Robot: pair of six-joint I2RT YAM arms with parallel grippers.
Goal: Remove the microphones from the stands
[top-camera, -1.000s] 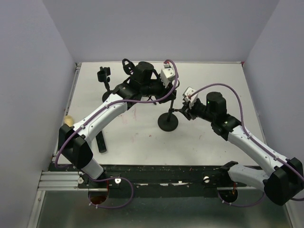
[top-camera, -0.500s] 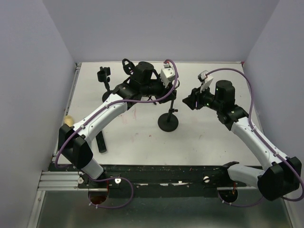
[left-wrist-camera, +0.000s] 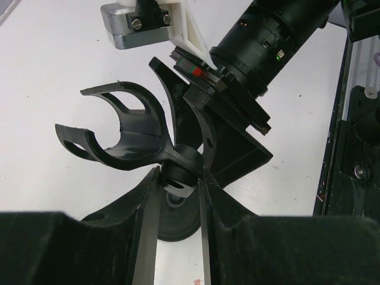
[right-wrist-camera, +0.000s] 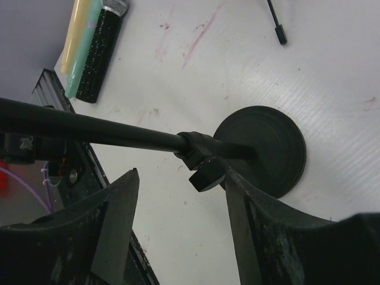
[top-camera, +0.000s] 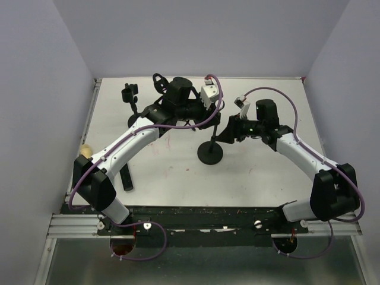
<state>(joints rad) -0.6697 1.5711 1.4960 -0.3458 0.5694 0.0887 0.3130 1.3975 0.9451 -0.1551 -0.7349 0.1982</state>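
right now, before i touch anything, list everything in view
table: 1, white, under everything
stand: 1, black, round base mid table, pole rising from it
clip: 1, black, on top of the stand, empty
mic: 1, black with a silver grille, lying flat near left on the table
strip: 1, yellow and green, beside the mic
clamp: 1, black, on a thin rod, far left of the table
lump: 1, yellow, at the table's left edge
left tool: 1, black, shut on the stand's joint under the clip
right tool: 1, black, open, at the knob on the stand's pole
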